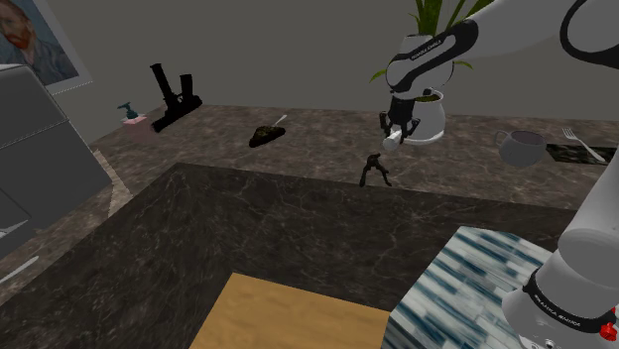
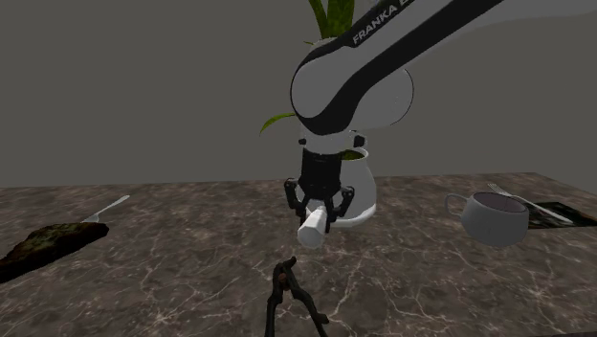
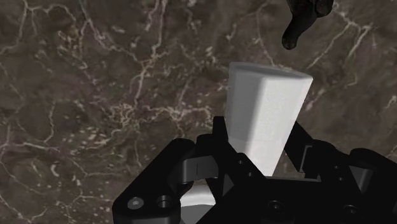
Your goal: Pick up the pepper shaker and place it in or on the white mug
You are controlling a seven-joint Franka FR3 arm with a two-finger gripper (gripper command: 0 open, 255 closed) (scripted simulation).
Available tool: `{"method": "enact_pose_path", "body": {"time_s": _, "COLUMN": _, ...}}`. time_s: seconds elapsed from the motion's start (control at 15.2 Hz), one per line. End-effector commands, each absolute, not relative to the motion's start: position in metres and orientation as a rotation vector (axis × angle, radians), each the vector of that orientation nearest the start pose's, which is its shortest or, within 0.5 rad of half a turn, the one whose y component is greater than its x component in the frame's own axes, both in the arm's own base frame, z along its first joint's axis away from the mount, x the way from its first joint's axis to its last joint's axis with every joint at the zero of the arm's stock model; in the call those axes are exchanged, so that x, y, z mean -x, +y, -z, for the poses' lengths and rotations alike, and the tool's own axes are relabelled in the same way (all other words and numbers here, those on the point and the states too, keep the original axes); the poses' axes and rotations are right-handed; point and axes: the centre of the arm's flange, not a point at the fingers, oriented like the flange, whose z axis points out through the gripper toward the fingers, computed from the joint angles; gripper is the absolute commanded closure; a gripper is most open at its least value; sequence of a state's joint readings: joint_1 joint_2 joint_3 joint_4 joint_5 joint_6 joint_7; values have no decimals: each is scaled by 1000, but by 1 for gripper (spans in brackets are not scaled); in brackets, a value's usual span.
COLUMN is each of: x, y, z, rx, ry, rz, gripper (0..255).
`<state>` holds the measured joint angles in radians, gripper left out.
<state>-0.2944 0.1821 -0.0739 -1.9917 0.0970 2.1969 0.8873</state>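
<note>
Wrist view: the black gripper [image 3: 261, 137] is pinching the pepper shaker [image 3: 267, 118], one finger pressed on each side of its narrow end. The wider end points away from the hand, over the dark marbled countertop [image 3: 95, 95].

The shaker is drawn plain white, faceted and tapered. It looks stiff and light. Its faces seem smooth, and since the body widens away from the fingers it could slide out. A firm hold and an unhurried carry would suit it.

In the second exterior view the shaker hangs tilted, clear of the counter and about level with the body of the white mug [image 2: 493, 218]. It is well apart from the mug, towards that view's left.

The mug stands upright with its mouth open and its handle turned towards the shaker. The mouth looks wide enough to take the wide end.

The air between shaker and mug is open. Farther from the mug than the shaker, a dark plier-like tool [image 2: 292, 297] lies on the counter below. A white plant pot [image 2: 362, 196] stands behind the hand, so the path should stay off it. A fork [image 1: 585, 147] lies on the mug's far side.
</note>
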Motion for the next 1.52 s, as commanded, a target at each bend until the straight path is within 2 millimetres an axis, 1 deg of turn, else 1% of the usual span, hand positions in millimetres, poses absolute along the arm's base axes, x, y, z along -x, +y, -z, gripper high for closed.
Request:
{"method": "enact_pose_path", "body": {"time_s": 0.0, "x": -553, "y": -209, "z": -386, "rx": 2436, "ry": 1872, "rz": 9, "gripper": 255}}
{"method": "enact_pose_path", "body": {"time_s": 1.45, "x": -553, "y": -209, "z": -502, "rx": 2436, "ry": 1872, "rz": 9, "gripper": 255}}
